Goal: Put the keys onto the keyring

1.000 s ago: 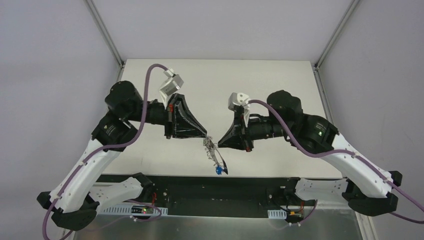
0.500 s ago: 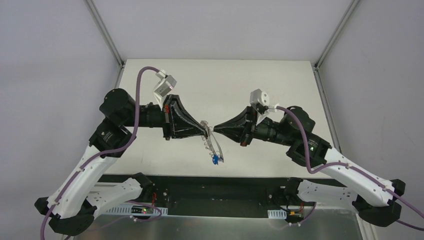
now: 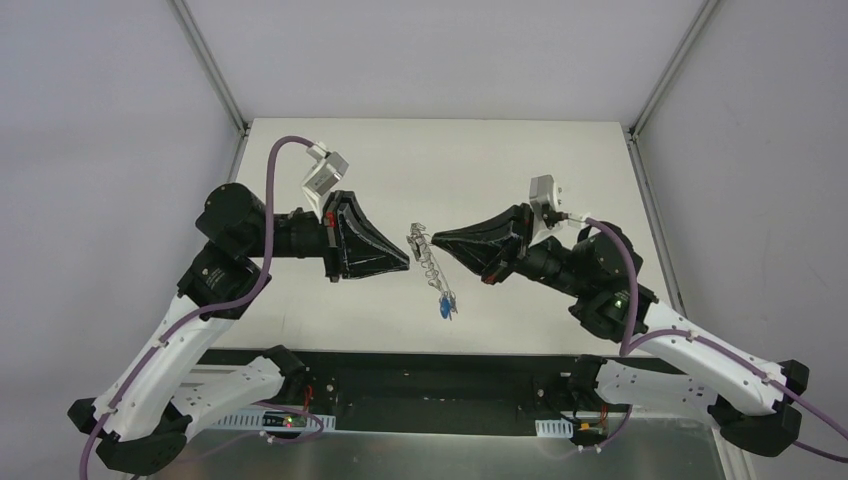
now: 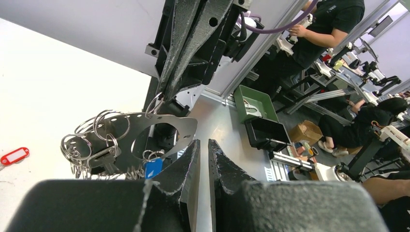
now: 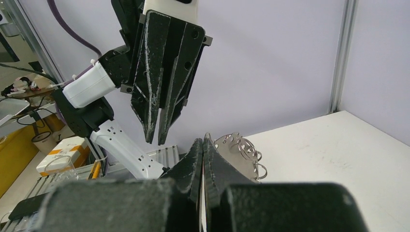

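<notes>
The keyring (image 3: 428, 268), a flat silvery metal piece with a round opening and a fringe of many small split rings, hangs in the air above the white table (image 3: 520, 160) between the two arms. The right claw (image 3: 433, 238) is clenched on its upper edge. In the right wrist view the black fingers pinch a thin sliver of metal and the rest of the keyring (image 5: 237, 145) fans out beyond them.

The left claw (image 3: 407, 265) is just beside the ring but apart from it. It is released, with only a narrow slit between its fingers (image 4: 191, 159) and nothing in the slit.

A bright blue plastic-headed key (image 3: 441, 311) dangles at the lowest point of the ring. A red plastic-headed key (image 4: 14, 155) lies loose on the table, well apart from the ring (it shows only in the left wrist view).

The keyring looks light and stiff, though its fringe is likely to swing and jingle with any quick move, so it should be moved slowly. The smooth metal is probably slippery, and a hold on the flat plate (image 4: 179, 123) seems surer than one on a loose split ring.

The red key is tiny and lies flat on the table. Its plastic head is the broadest and least slippery part. Pinching that head across its width would probably leave the hole end free to meet a ring.
</notes>
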Controlling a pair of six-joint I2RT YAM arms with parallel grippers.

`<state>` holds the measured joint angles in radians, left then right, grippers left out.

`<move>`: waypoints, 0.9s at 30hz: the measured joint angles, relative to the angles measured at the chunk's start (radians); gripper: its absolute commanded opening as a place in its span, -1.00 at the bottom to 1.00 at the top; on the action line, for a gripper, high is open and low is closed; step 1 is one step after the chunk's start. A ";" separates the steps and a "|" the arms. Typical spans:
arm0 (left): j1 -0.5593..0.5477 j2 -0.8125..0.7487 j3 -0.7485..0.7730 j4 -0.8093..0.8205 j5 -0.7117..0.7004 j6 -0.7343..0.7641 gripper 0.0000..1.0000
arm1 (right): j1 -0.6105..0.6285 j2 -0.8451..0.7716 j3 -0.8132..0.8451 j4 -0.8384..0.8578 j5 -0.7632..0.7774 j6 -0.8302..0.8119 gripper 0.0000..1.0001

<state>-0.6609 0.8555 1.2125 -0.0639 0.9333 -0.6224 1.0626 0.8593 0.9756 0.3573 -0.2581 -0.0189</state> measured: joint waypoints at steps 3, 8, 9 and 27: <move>0.000 -0.008 -0.003 0.003 -0.001 0.000 -0.76 | 0.002 -0.002 0.002 -0.013 0.004 0.000 -1.00; 0.000 -0.009 -0.018 0.008 -0.005 0.001 -0.61 | 0.005 -0.002 0.023 -0.073 0.003 -0.002 -1.00; 0.000 -0.006 -0.021 0.008 -0.008 0.002 -0.56 | 0.007 -0.002 0.031 -0.089 0.001 -0.004 -1.00; 0.000 -0.031 -0.055 0.005 -0.055 0.063 -0.11 | 0.020 0.065 0.284 -0.478 -0.038 -0.022 -1.00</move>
<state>-0.6609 0.8246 1.1580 -0.0586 0.8787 -0.5591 1.0828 0.9245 1.2594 -0.1207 -0.2962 -0.0406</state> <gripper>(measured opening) 0.428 0.005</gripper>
